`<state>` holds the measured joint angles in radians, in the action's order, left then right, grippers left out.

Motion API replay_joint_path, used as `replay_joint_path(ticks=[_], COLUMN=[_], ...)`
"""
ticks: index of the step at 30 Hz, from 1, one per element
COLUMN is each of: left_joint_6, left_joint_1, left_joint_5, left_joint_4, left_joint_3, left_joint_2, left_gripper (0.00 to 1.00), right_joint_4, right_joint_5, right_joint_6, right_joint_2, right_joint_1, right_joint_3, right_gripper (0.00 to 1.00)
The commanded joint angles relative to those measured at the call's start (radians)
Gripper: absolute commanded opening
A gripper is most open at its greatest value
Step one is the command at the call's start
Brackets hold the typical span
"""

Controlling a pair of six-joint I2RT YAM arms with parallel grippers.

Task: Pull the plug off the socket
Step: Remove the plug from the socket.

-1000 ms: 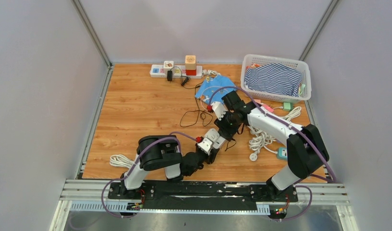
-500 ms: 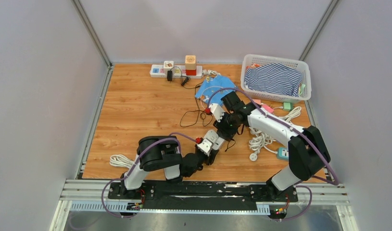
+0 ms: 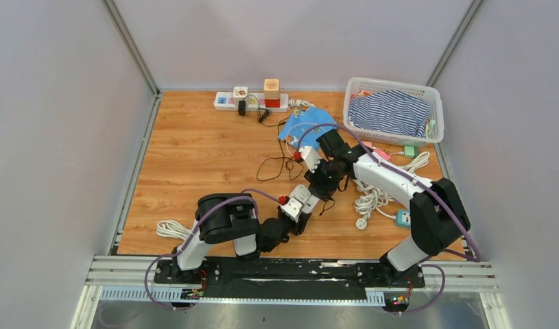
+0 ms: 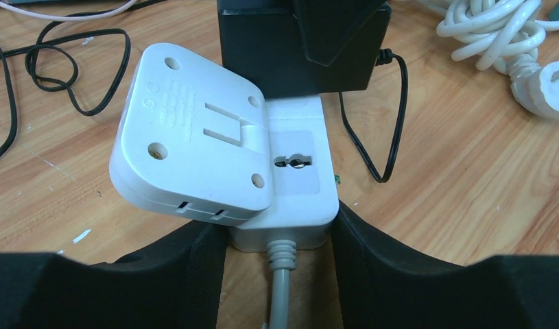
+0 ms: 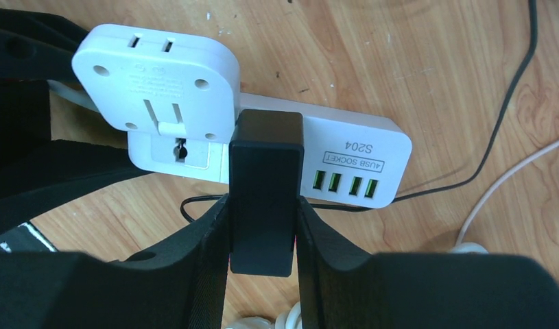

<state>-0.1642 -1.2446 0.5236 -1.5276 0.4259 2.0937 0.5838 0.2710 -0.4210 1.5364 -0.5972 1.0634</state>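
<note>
- The socket strip (image 5: 352, 147) sits around the middle of the bench (image 3: 194, 157), between the two arms and a bit right of centre. From the wrist views you see the face with the keyhole slot.
- The left fingers (image 4: 201, 274) are clamped on the strip's cable end, one pad on each side.
- The right fingers (image 5: 328, 257) are clenched on the black plug (image 5: 266, 178), squeezing its two flat sides. The plug looks seated against the strip, but I can't tell if the prongs have budged at all.
- Biggest worry, I think, is the left hold. It only has the narrow end, so a hard tug could twist the strip or drag it out of the pads.
- If the pull isn't straight off the strip, the prongs could bind and the pads could just slide off the smooth black casing.
- The white adapter (image 4: 194, 137) sits right beside the plug, partly over the strip. The near pad is just beside it, so a sideways wobble could bump it or lever it.
- The thin black cord (image 4: 393, 137) loops on the bench near the strip, with a coiled white cable (image 4: 482, 27) to the right. Either could snag and tug things off line.
</note>
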Motion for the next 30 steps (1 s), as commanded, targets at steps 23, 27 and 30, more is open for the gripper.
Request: replay_joint_path(ticks=[23,27,30], left_joint_6=[0.007,0.009,0.009], left_joint_1=[0.002,0.002,0.002], left_joint_5=[0.048,0.049,0.049], left_joint_4=[0.003,0.003,0.004], left_joint_3=[-0.025,-0.023,-0.024], left_joint_2=[0.02,0.02,0.02], left_gripper=[0.0,0.0,0.0], right_joint_4=[0.083,0.015,-0.043], right_joint_5=[0.201,-0.021,-0.234], right_joint_6=[-0.103,-0.033,0.033], right_joint_2=[-0.069,-0.044,-0.018], right_joint_1=[-0.048,-0.041,0.024], right_joint_3=[-0.011,-0.015,-0.013], right_gripper=[0.0,0.0,0.0])
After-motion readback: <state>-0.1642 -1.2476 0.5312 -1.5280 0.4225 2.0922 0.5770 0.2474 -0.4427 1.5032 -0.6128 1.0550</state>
